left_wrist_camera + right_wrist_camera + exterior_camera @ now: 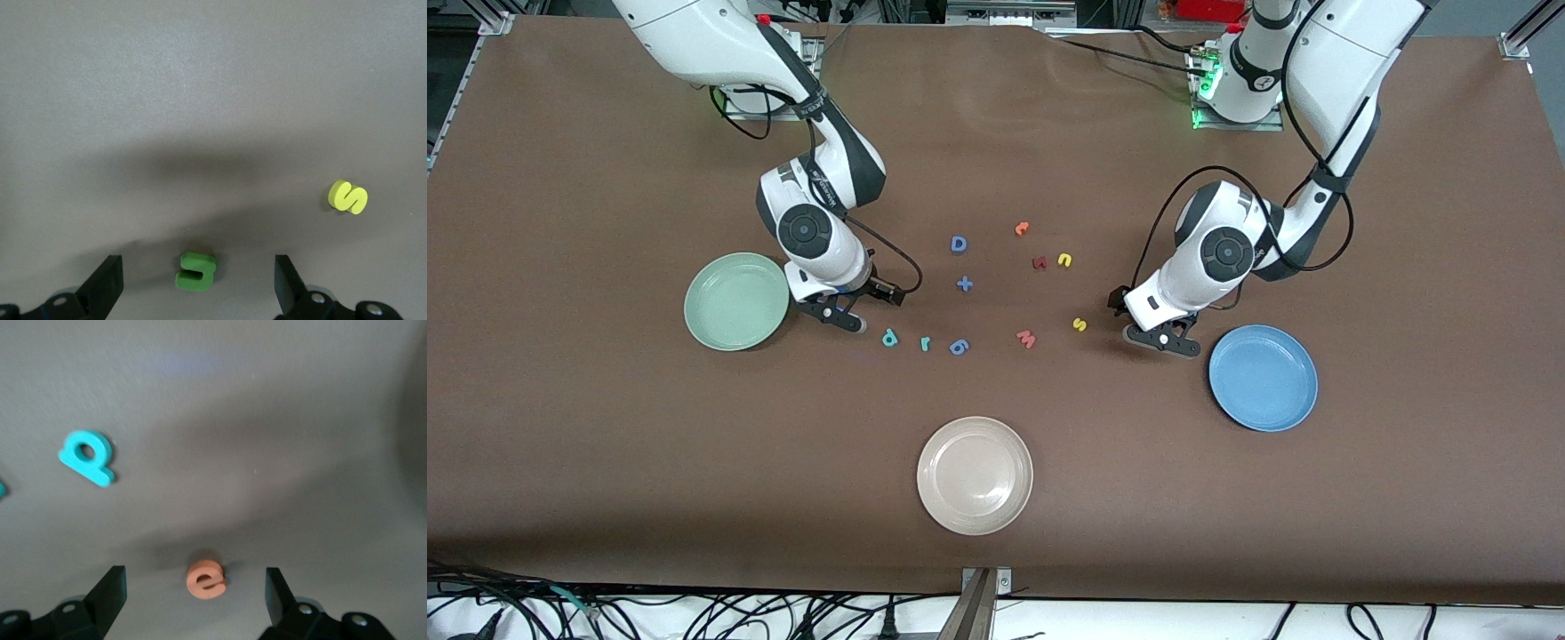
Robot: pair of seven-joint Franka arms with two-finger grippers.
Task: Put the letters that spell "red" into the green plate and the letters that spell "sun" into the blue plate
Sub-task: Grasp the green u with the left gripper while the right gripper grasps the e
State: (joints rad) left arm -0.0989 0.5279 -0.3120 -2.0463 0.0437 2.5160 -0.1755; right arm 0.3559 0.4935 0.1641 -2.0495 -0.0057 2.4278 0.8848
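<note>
Two to fill, largest first: green plate (pixel 736 302) toward the right arm's end of the surface (pixel 605 444), blue plate (pixel 1263 378) toward the left arm's end, both bare of letters. Next in size, right pincer (pixel 195 580): hangs low just beside the green plate, spread wide, holding nothing, straddling orange "e" (pixel 207 580) with a gap on either side. Likewise left pincer (pixel 197 267): hangs low just beside the blue plate, spread as wide, gripping nothing, with dark green "u/n" letter (pixel 195 272) lying flat between the fingers (pixel 107 280) and touching neither. Smallest last. Lying flat on the surface near the right pincer, toward the middle: teal "d" (pixel 889 338), then slim "r" (pixel 925 343) beside it. Near the left pincer: yellow "s" (pixel 1080 324); farther from the front camera, yellow "u/n" letter (pixel 1064 260). Looks like foam throughout, so probably featherlight, soft and a little squashy, unlikely to break, likely to skid or flip if nudged by one finger alone. Best taken across the outer edges of the flat body, fingers right down at the surface, closing gently and evenly from both sides; too tiny and thin to forgive an off-centre pinch.
</note>
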